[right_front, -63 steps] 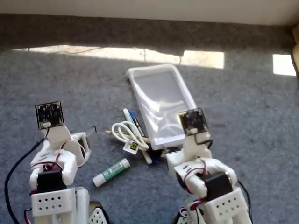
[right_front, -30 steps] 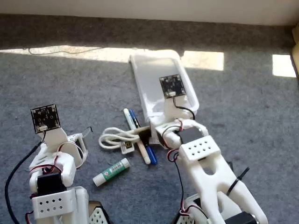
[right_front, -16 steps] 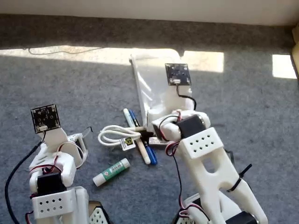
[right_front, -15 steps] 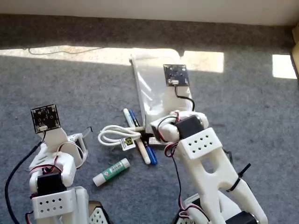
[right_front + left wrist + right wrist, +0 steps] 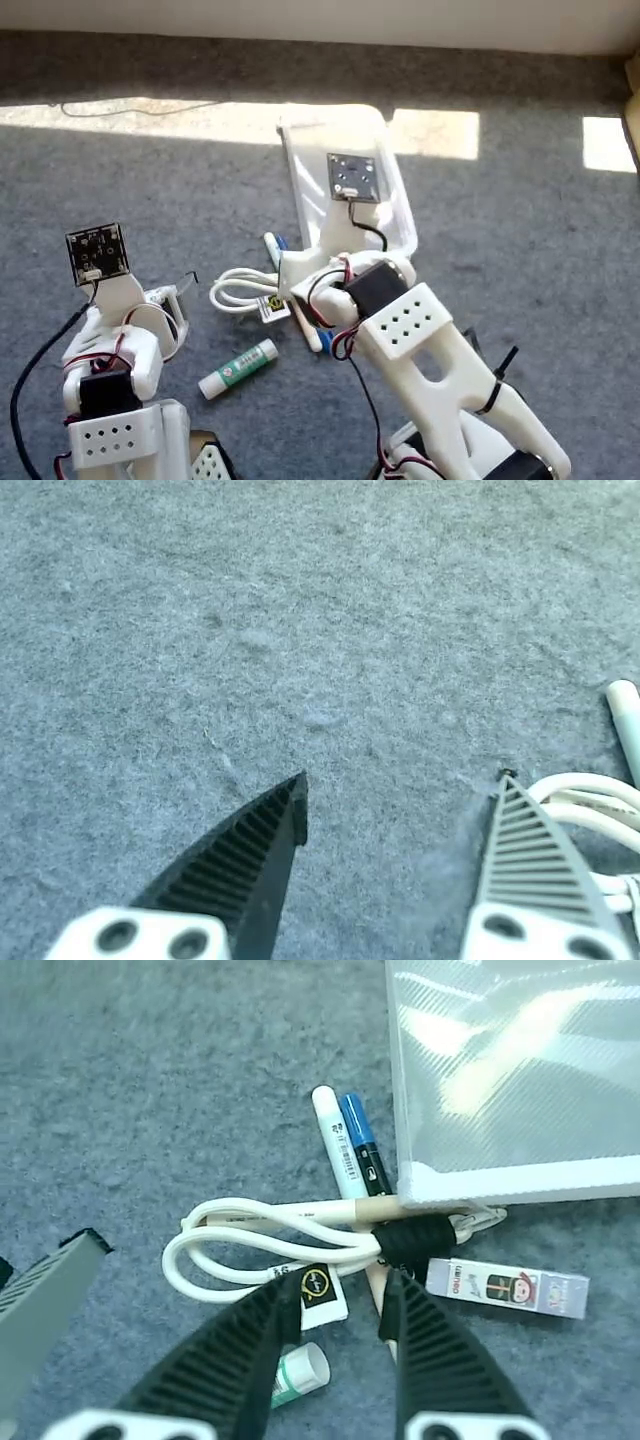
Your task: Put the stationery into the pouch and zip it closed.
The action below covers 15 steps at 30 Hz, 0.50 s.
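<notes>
Grey carpet (image 5: 560, 260) with stationery lying beside the pouch (image 5: 520, 1080). The right gripper (image 5: 340, 1305), jaws slightly parted and empty, hangs above the white cable (image 5: 250, 1250). The black band (image 5: 413, 1243) lies just beyond one fingertip, close to the pouch's near edge. The cable's long axis runs roughly along the line joining the two fingers, so a wrist turn probably precedes any pinch. The left gripper (image 5: 400, 790), jaws spread and empty, sits near the cable's loop end; the right arm is nearer the band. The high view gives the glue stick (image 5: 238, 365) whole, well apart from the pouch. The right wrist view reveals a small box (image 5: 505, 1288) by the pouch corner, where the high view has the arm in front.
</notes>
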Motion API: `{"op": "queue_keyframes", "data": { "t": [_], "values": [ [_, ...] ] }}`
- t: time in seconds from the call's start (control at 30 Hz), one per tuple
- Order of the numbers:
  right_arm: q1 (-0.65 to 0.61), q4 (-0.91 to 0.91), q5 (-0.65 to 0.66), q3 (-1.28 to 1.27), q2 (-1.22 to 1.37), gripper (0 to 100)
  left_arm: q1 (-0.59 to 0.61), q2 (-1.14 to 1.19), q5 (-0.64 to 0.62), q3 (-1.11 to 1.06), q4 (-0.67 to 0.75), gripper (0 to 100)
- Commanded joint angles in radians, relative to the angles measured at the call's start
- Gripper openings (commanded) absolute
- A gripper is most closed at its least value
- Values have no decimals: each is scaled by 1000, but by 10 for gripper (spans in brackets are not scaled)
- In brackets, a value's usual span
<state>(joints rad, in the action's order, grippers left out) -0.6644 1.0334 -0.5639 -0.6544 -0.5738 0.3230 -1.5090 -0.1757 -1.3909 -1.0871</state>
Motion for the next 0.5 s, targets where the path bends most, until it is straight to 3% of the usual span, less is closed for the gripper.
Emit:
{"op": "queue_keyframes", "data": {
  "t": [0.0,0.47],
  "values": [
    [-15,4,-32,64,-5,137,10,-13,-9,12,12,274],
    [-13,174,-238,433,470,140,10,-13,-9,8,12,274]
  ]
}}
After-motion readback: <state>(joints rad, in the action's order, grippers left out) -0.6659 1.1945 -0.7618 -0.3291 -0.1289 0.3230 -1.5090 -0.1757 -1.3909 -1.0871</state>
